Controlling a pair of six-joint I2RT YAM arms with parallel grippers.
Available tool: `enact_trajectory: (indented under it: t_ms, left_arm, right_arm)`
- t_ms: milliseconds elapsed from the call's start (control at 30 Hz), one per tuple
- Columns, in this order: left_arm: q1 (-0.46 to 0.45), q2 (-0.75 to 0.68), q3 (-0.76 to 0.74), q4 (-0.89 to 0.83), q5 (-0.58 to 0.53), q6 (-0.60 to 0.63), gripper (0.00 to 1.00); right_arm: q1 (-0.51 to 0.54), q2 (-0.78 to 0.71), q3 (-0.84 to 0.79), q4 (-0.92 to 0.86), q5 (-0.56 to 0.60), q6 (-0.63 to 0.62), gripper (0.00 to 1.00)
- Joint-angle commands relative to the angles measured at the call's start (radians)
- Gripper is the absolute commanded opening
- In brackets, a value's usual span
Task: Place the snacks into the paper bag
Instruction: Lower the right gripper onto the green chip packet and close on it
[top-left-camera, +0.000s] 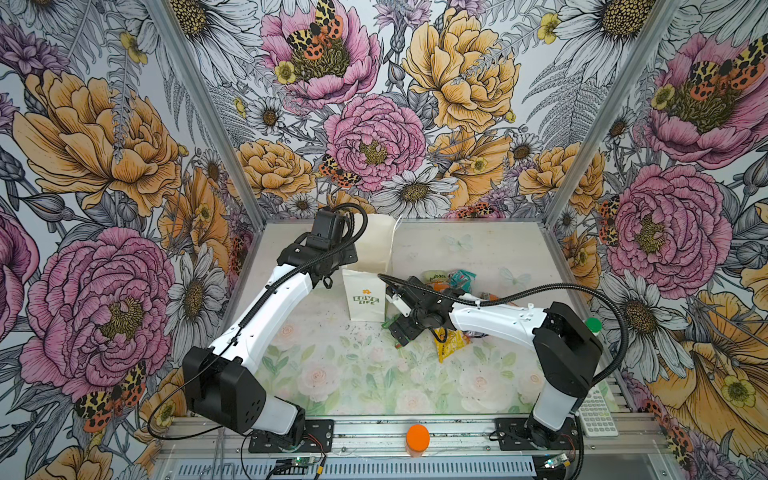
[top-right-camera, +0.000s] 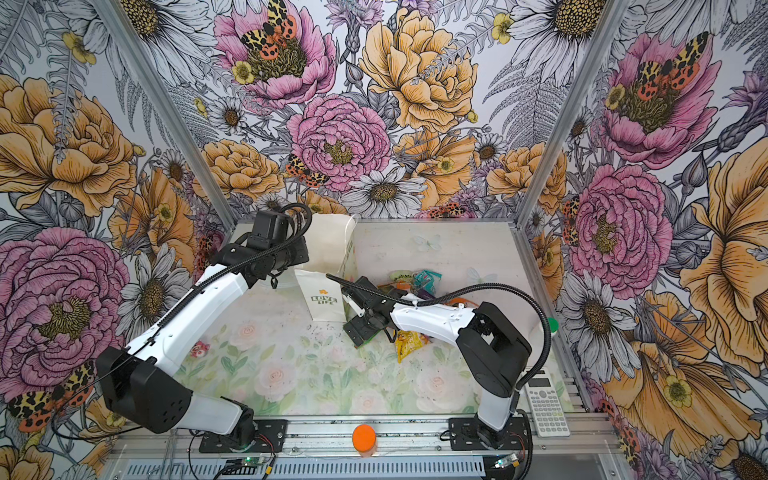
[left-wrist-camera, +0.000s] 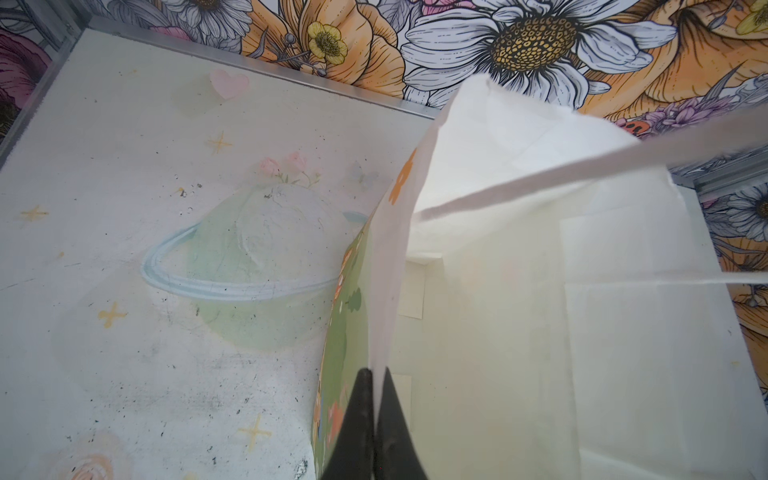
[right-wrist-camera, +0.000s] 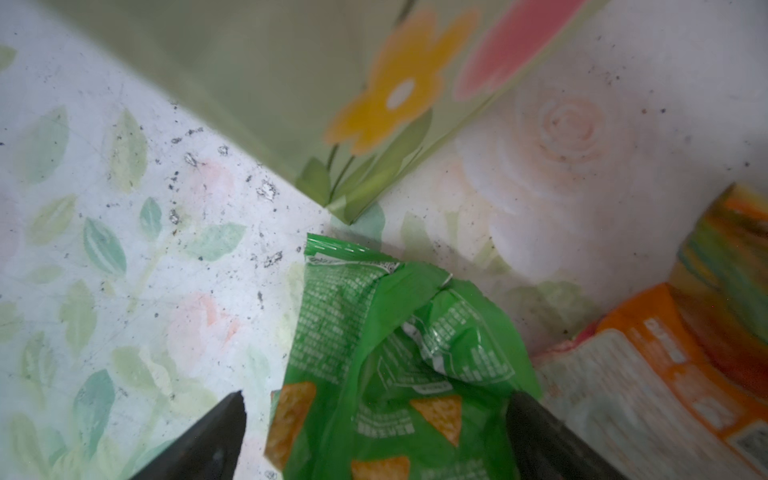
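Observation:
The paper bag (top-left-camera: 365, 297) stands upright at mid-table with its mouth held wide. My left gripper (left-wrist-camera: 375, 372) is shut on the bag's side wall at the rim, and the bag's white inside (left-wrist-camera: 519, 311) shows in the left wrist view. To the right of the bag's base, my right gripper (right-wrist-camera: 376, 399) is open and low over a green snack packet (right-wrist-camera: 374, 332), one finger on each side of it. An orange-and-white packet (right-wrist-camera: 648, 374) lies beside it. A yellow packet (top-left-camera: 451, 343) lies under the right arm. Teal (top-left-camera: 461, 277) and pale green (top-left-camera: 434, 275) packets lie behind the arm.
An orange-lidded jar (top-left-camera: 417, 436) stands on the front rail. A calculator (top-left-camera: 596, 411) lies at the right front, and a green-capped bottle (top-left-camera: 593, 325) stands by the right wall. Flowered walls enclose the table on three sides.

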Motion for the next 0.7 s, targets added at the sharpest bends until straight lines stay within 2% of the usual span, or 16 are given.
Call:
enact_trajectory:
  t_ms: [0,300,667]
  left_arm:
    - [-0.006,-0.006,0.006,0.047,-0.021,-0.024,0.00]
    - [-0.006,-0.005,0.003,0.048,-0.010,-0.023,0.00]
    - [-0.005,-0.006,-0.002,0.046,-0.019,-0.024,0.00]
  right_arm:
    - [0.008,0.031,-0.001,-0.004,0.063,-0.014,1.00]
    - [0.015,0.068,0.003,-0.003,0.115,-0.022,0.98]
    - [0.019,0.045,-0.003,-0.003,0.136,-0.037,0.80]
